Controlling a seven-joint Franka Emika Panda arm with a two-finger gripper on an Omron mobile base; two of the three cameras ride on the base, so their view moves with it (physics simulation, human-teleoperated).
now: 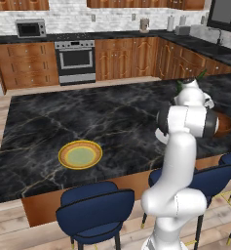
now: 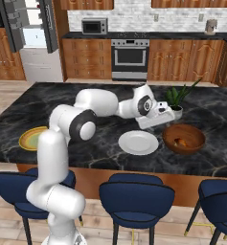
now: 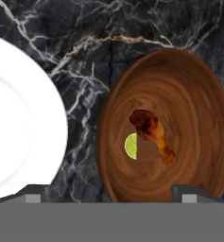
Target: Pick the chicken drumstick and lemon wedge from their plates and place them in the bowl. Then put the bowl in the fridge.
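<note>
So both bits of food are in: the chicken drumstick (image 3: 152, 134) and lemon wedge (image 3: 131, 146) sit touching in the bowl (image 3: 179, 80), and both plates (image 2: 138, 142) are bare. The jaws (image 3: 111, 191) hang wide open above, holding nothing. Left: the fridge (image 2: 31, 36) trip, well across the room. The bowl sits near the table (image 1: 48, 122) edge, beside a potted plant (image 2: 176, 100).

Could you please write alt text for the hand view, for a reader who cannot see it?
A reddish-brown wooden bowl on a black marble counter holds a chicken drumstick with a lemon wedge right beside it. Part of an empty white plate lies to the bowl's left, apart from it.
</note>
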